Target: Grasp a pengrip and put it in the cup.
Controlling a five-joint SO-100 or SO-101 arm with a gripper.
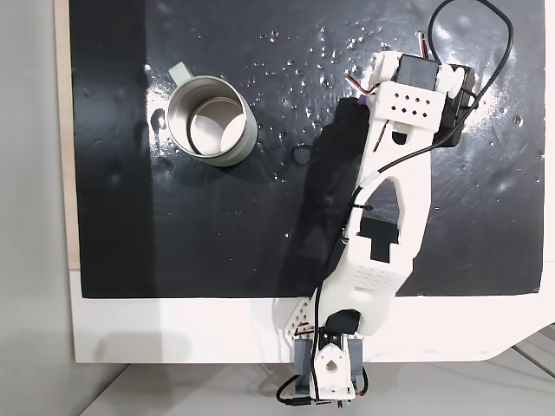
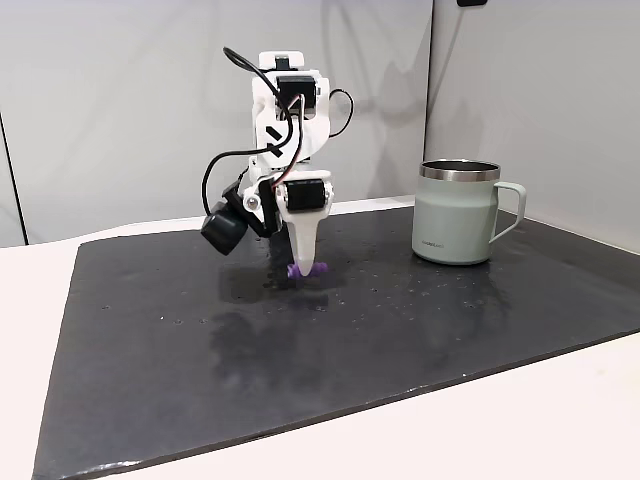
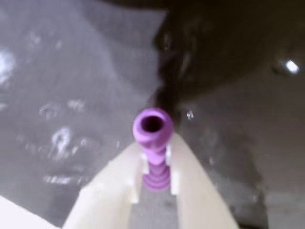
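Note:
In the wrist view, the light-purple ribbed pengrip point(image 3: 152, 138) sits between my two white fingers, its open end facing the camera. My gripper point(image 3: 155, 145) is shut on it, pads touching both sides. In a fixed view from the side, the gripper point(image 2: 304, 266) points straight down with its tip at the black mat, and the pengrip point(image 2: 311, 270) shows at the tip, low on the mat. From above, a sliver of the pengrip point(image 1: 358, 102) peeks out beside the wrist. The silvery-grey cup point(image 2: 455, 222) stands upright and apart, to the right in the side view and at the upper left point(image 1: 245, 141) from above.
A black mat point(image 1: 199, 234) covers most of the white table point(image 1: 173, 334). My white arm point(image 1: 390, 199) reaches from its base at the front edge toward the back right of the mat. A pale wall stands behind the table.

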